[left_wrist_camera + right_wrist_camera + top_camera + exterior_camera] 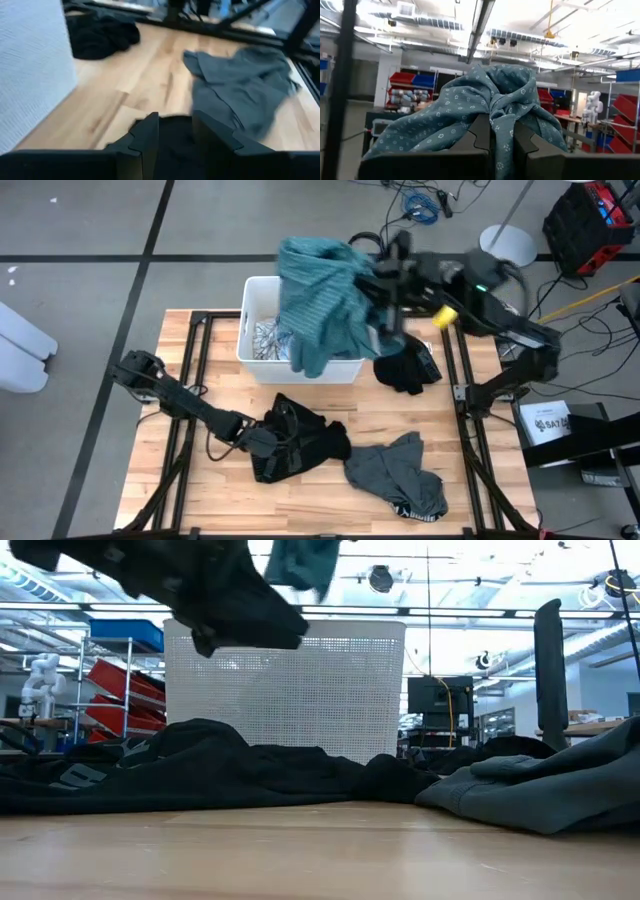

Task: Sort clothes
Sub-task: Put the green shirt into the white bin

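Right gripper: the right gripper (502, 135) is clamped tight on a bunched fold of the teal green garment (322, 300), held up in the air in the upper middle of the high view.
Teal green garment: it hangs from the right gripper over the right half of the white bin (252, 330), draping past the bin's near rim; in the right wrist view its small pale print shows and the fabric rises between the two dark fingers (481, 131).
Left gripper: the left gripper (175, 131) is low at the lower middle of the high view, its jaws partly apart and empty, in the air above the black cloth.
Black garment: the black garment (300, 442) lies crumpled on the desk (330, 510) at the lower centre, under the left gripper.
Grey garment: a dark grey garment (400, 475) lies spread on the desk just right of the black one, toward the lower right.
Second black piece: another black piece (408, 368) sits on the desk beside the bin's right corner, in the middle right of the high view.
White bin: it stands at the upper centre of the desk; a white-grey patterned piece (265, 340) shows inside its left part.
Low view: the bin's perforated wall fills the middle, dark garments lie along the desk in front of it.
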Controlling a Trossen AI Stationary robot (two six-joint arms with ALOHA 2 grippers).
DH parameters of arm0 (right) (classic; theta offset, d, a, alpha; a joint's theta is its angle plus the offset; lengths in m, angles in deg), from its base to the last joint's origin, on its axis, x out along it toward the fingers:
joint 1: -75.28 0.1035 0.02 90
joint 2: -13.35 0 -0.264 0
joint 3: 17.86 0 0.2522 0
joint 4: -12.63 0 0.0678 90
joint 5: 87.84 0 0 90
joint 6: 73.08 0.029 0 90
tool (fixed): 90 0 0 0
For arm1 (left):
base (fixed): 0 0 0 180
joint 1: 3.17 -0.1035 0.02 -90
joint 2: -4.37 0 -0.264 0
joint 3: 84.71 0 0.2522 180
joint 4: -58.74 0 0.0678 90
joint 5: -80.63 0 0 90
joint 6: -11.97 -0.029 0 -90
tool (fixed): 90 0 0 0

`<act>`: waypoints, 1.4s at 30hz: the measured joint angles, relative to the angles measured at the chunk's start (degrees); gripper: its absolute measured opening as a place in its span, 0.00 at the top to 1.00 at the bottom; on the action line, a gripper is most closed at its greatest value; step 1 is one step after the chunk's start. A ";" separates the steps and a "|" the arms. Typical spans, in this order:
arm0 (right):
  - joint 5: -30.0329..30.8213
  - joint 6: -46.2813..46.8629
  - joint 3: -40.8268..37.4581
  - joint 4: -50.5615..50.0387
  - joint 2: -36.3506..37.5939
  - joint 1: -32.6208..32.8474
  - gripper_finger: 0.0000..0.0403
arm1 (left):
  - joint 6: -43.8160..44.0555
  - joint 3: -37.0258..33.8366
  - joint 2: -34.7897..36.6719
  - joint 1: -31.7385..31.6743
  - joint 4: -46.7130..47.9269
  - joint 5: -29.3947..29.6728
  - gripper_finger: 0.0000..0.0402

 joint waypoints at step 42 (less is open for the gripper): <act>-17.59 11.00 7.57 -28.11 -37.86 -19.50 0.96 | -0.39 0.04 -5.52 1.44 -4.80 -4.84 0.68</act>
